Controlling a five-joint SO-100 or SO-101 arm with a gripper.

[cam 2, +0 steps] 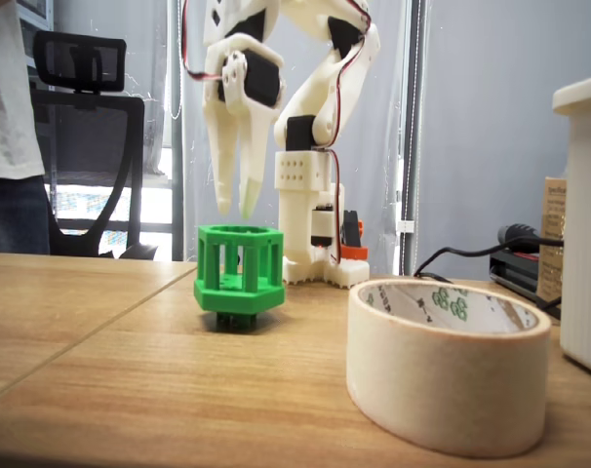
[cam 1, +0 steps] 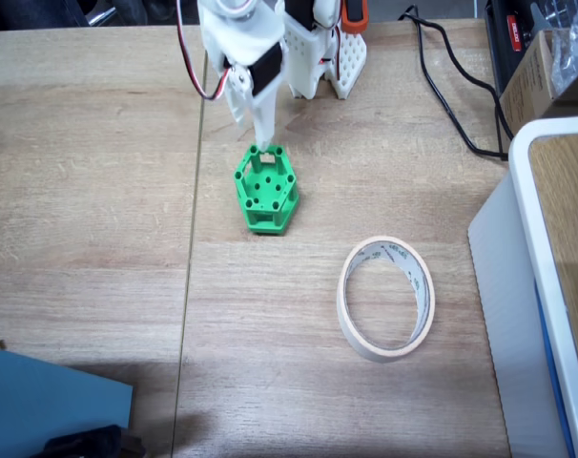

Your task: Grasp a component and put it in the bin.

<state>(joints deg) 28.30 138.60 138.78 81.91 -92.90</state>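
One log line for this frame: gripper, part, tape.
gripper: just above part, fingers slightly apart, empty | part: upright on table | tape roll: flat, empty, apart from part

You see the green hexagonal component upright mid-tabletop; the cream tape-ring bin lies flat, apart from it.

The bench is pale wood-grain, with a seam running front to back in a fixed view. The green component stands on it directly under the jaws' tips; seen from the side in a fixed view, it sits upright below them. The bin, a cream tape ring, lies flat well apart from the jaws, toward the lower right. The arm's white base stands behind the jaws, and a black cable trails across the bench to the right.
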